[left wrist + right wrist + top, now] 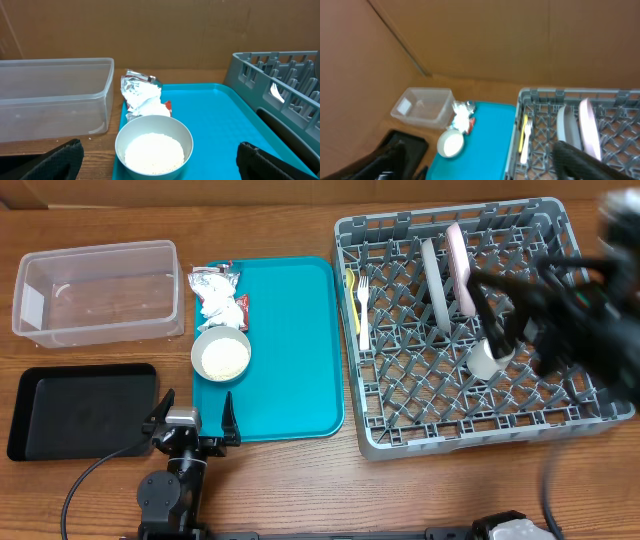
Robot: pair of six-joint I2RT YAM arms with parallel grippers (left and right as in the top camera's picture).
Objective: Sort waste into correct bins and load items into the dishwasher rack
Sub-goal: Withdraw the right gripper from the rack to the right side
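Dishwasher rack [455,425] loaded with five items: two plates [433,280] upright, one cup [488,360], one fork [364,310], one spoon [351,290]. Judged about half done.

Outstanding: one bowl [221,356] on the teal tray [290,380], holding the rice [154,152]. One napkin [213,298] and one foil wrapper [222,277] lie just behind it. Waste sorting not begun — both bins, clear tub [95,330] and black tray [80,410], appear empty.

Left gripper [197,415] sits at the teal tray's near corner, fingers spread, empty. Right gripper [485,160] sits over the rack, fingers spread, nothing between them.

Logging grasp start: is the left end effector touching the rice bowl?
Apart. In the left wrist view, fingers of the left end effector flank the bowl with clear gaps.
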